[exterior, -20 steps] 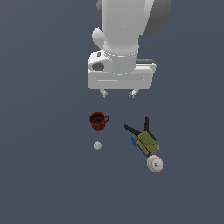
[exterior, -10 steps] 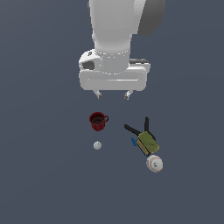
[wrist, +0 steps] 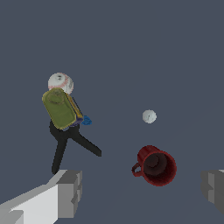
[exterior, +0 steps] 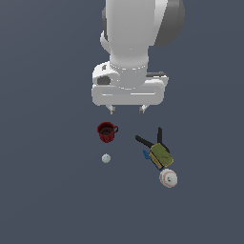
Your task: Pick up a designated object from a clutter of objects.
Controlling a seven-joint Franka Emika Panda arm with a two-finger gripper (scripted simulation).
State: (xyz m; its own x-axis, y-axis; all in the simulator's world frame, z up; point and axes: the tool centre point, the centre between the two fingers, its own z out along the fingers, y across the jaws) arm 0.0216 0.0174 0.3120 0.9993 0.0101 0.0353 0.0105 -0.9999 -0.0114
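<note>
The olive-green tin [exterior: 160,155] with a yellowish edge lies on top of the black clamp [exterior: 148,140] at the exterior view's right; it also shows in the wrist view [wrist: 61,108]. The red-stitched baseball [exterior: 168,178] touches its near end. The red mug [exterior: 107,132] stands upright to the left, with the tiny white ball [exterior: 106,158] in front of it. A small blue piece [exterior: 146,154] sits beside the tin. My gripper [exterior: 127,110] hangs open and empty above the floor, between the mug and the clamp, touching nothing.
The floor is a plain dark grey surface. In the wrist view the mug [wrist: 155,166] lies between my two fingers [wrist: 69,192], well below them, with the clamp [wrist: 65,142] to one side.
The arm has come lower over the clutter. The objects have not moved.
</note>
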